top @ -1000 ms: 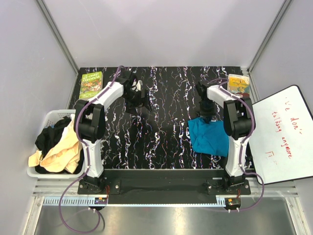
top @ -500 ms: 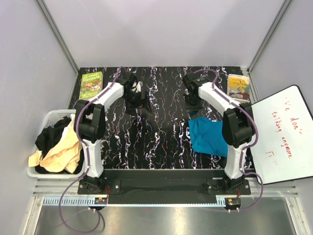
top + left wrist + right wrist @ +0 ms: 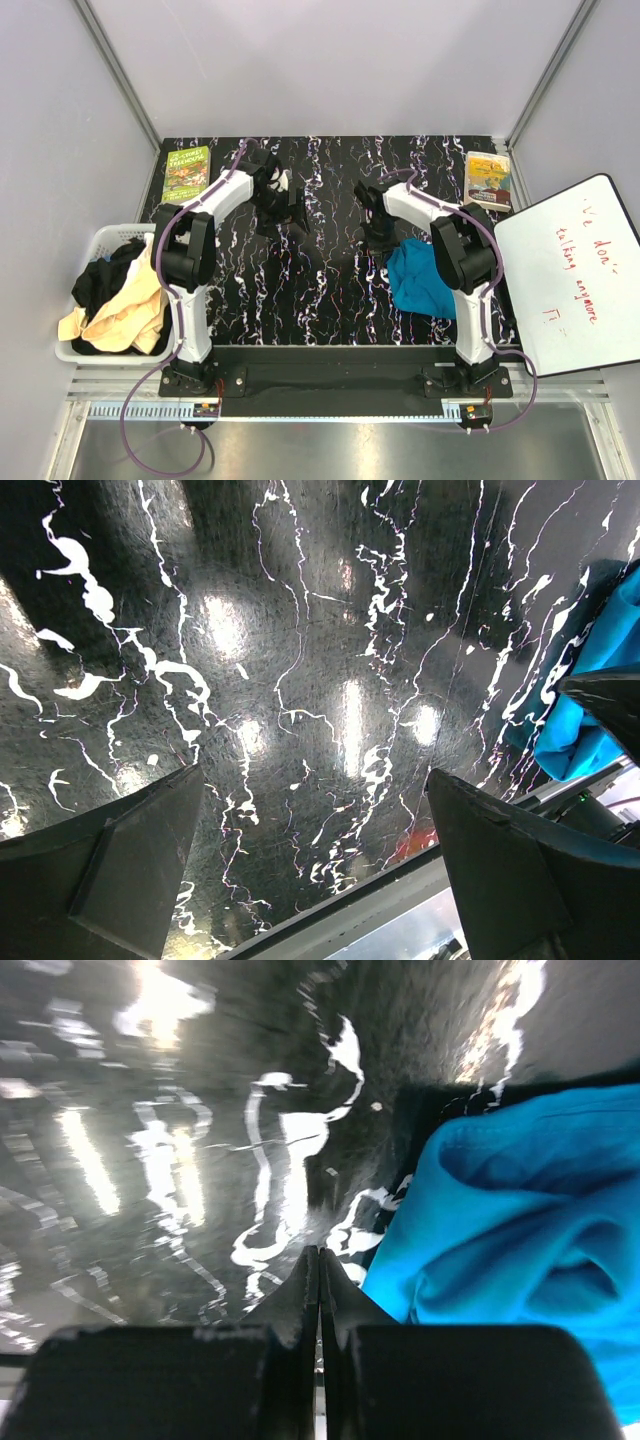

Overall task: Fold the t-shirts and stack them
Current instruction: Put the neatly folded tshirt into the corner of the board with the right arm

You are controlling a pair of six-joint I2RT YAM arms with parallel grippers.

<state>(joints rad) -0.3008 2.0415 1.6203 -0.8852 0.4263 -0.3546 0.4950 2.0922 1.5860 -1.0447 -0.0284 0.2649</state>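
A teal blue t-shirt [image 3: 425, 282] lies bunched on the black marbled table [image 3: 330, 290], right of centre. My right gripper [image 3: 375, 238] hovers just left of its far corner, shut and empty. In the right wrist view the shut jaws [image 3: 320, 1256] point at bare table, with the teal t-shirt [image 3: 520, 1210] to their right, apart from them. My left gripper [image 3: 293, 208] stands open over the table's far left-middle, nothing between its fingers [image 3: 130, 860]. The teal t-shirt [image 3: 600, 670] shows at the right edge of the left wrist view. A black t-shirt [image 3: 105, 280] and a cream-beige one [image 3: 125, 315] are heaped in the basket.
The white slatted basket [image 3: 100, 240] sits off the table's left edge. A green book [image 3: 186, 172] lies at the far left corner and a yellow book [image 3: 488, 168] at the far right corner. A whiteboard [image 3: 570, 280] leans at the right side.
My right arm has swung left, from above the teal t-shirt's far edge to a spot left of it, staying shut. The left arm has not moved.
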